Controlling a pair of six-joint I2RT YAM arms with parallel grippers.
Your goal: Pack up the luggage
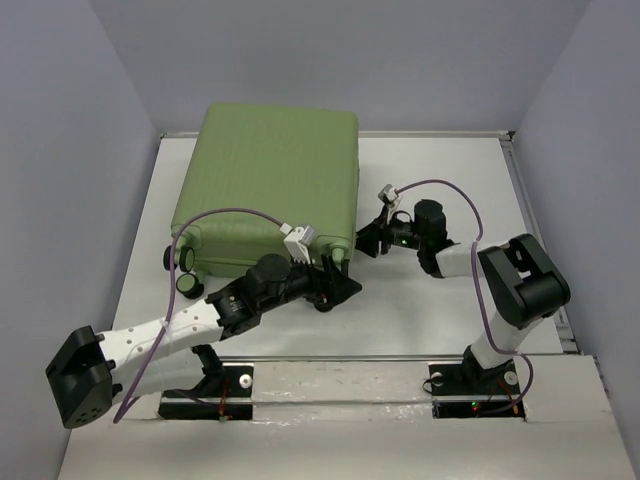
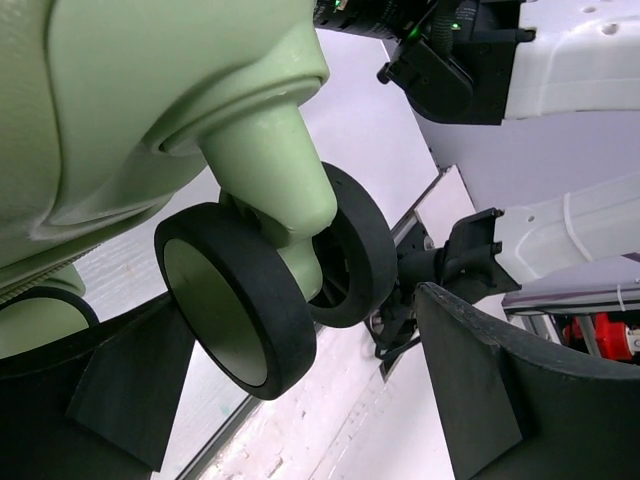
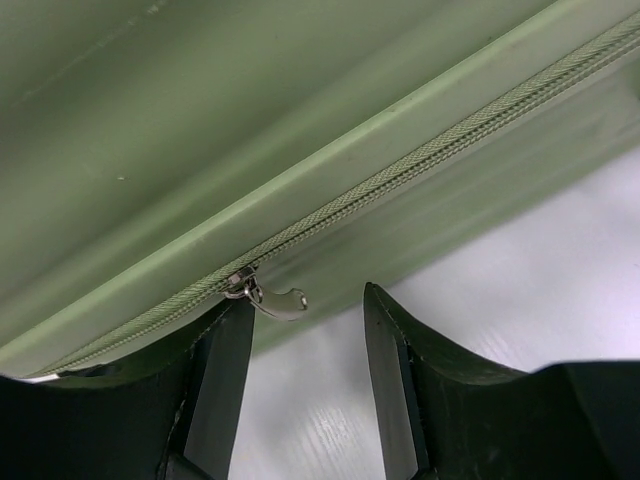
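Light-green and ribbed, the luggage (image 1: 268, 180) lies flat and shut on the white tabletop (image 1: 440, 320), toward the far left, with its black-and-green wheels along the near edge. My left hand (image 1: 338, 290) sits at the suitcase's near right corner, fingers spread wide on either side of a twin caster wheel (image 2: 236, 312); I cannot tell whether they touch it. My right hand (image 1: 369, 243) is at the suitcase's right side, level with the zipper (image 3: 420, 165). It is also open, and the small metal zipper pull (image 3: 272, 298) hangs in the gap, just beside one finger (image 3: 215, 390) and well clear of the other.
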